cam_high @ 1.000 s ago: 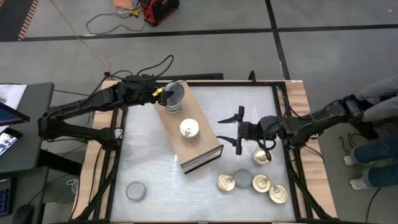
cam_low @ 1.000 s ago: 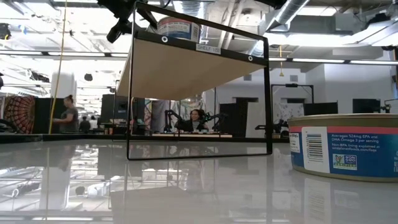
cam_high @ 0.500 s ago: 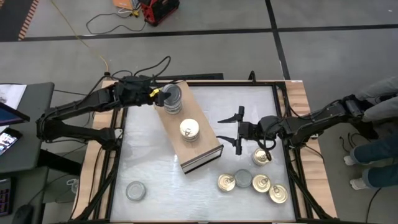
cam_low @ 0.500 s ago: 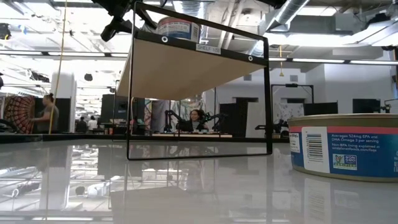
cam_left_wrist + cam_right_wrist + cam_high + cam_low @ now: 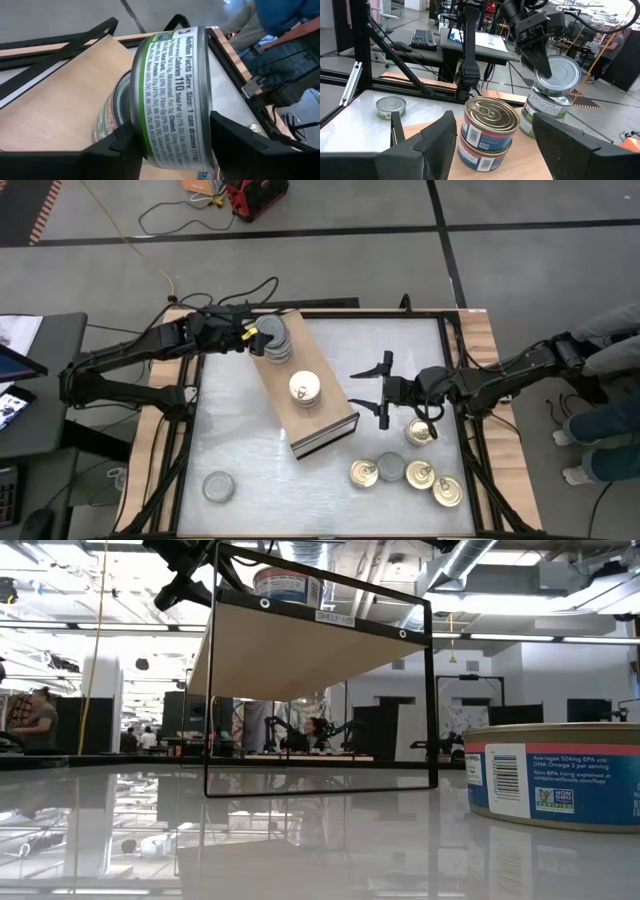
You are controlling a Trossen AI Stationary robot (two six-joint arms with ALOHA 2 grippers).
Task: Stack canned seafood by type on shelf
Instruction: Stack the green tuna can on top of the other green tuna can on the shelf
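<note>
Tin [image 5: 170, 95]: rigid, smooth-sided metal, probably dense; looks tilted on the silver stack.
Left hand [image 5: 172, 145]: fingers flank its flat ends; contact unclear.
Hold: opposite ends, near the rim.
Right hand [image 5: 383, 388]: spread, empty.

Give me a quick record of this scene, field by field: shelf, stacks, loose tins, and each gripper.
shelf: wood board raised slantwise above the white table
silver stack: far end of shelf, top tin tilted on edge
gold stack: two tins, mid shelf
loose tins: one silver near left; four gold and one silver near right
left gripper: at the tilted tin, fingers either side
right gripper: open, empty, beside shelf
</note>
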